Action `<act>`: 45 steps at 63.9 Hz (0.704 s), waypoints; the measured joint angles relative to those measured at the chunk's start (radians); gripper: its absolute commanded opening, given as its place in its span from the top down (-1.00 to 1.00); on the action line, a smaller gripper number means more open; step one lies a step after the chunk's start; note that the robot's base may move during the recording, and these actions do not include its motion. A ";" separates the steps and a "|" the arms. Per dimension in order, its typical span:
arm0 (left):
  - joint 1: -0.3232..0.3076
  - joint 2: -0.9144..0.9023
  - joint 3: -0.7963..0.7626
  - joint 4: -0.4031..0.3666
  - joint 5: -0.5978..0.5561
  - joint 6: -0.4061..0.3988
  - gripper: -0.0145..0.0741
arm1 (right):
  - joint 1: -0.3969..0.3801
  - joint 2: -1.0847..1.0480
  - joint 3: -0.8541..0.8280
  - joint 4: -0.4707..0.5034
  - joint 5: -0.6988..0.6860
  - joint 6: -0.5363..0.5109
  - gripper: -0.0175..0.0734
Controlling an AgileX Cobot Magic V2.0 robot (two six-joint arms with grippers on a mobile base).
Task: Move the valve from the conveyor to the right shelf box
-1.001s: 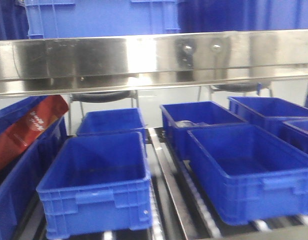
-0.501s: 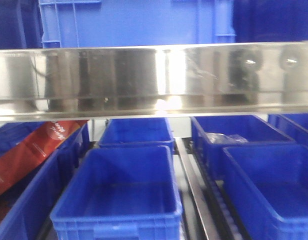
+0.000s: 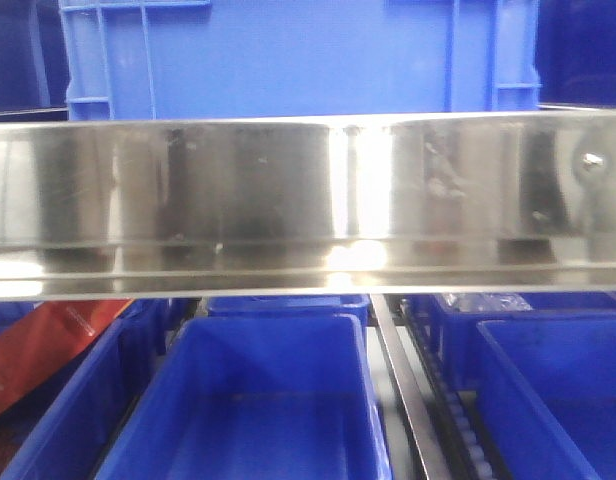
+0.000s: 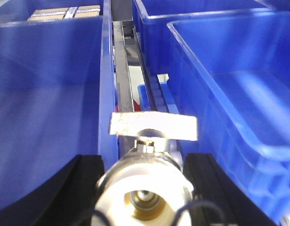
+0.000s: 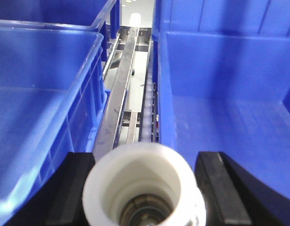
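Here, clamped at both sides by the left gripper: the valve, flat handle uppermost, in line with the narrow gap between a left blue box and a right blue box. Down that gap, a steel rail, box walls close on either hand. Likewise closed on a white round fitting, wide-mouthed: the right gripper. Ahead, a steel shelf lip across the front view, open box tops below.

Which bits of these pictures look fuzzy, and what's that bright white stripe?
Front view: glare flares on the steel rail. Left wrist view: the valve sits too near the lens, blurry. Right wrist view: the white round part is blurry too.
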 measured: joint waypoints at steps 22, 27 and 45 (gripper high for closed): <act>0.000 0.000 0.000 0.000 0.000 0.000 0.92 | 0.000 0.000 0.000 0.000 0.000 0.000 0.95; 0.000 0.000 0.000 0.000 0.000 0.000 0.92 | 0.000 0.000 0.000 0.000 0.000 0.000 0.95; 0.000 0.000 0.000 0.000 0.000 0.000 0.92 | 0.000 0.000 0.000 0.000 0.000 0.000 0.95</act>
